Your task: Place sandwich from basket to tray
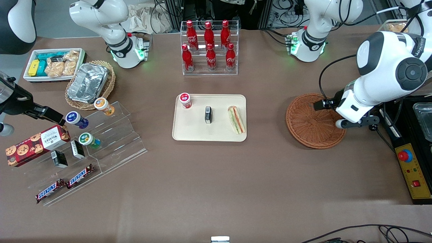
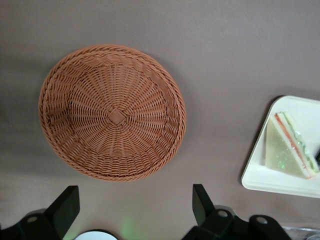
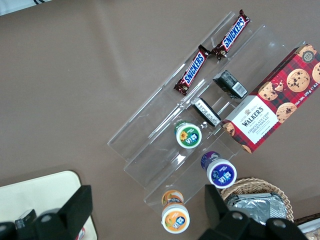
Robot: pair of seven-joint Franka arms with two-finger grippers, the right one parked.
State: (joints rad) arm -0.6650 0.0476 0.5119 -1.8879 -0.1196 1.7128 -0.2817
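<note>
The sandwich [image 1: 236, 119] lies on the tray [image 1: 192, 133], center frame; the basket [image 1: 308, 123] is empty. The gripper [image 2: 135, 205] hovers above the basket, fingers wide and holding nothing. Placement looks done; next is retreat.

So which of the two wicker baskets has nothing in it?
The reddish-brown round basket, just below the open claw at the working arm's end. The lighter tan basket holds a foil pan.

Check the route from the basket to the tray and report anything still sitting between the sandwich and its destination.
Nothing does: the sandwich already lies on the tray, beside a small black box and a red-capped bottle. The basket holds nothing. The gripper is open, empty, above the basket's edge on the working arm's end.
</note>
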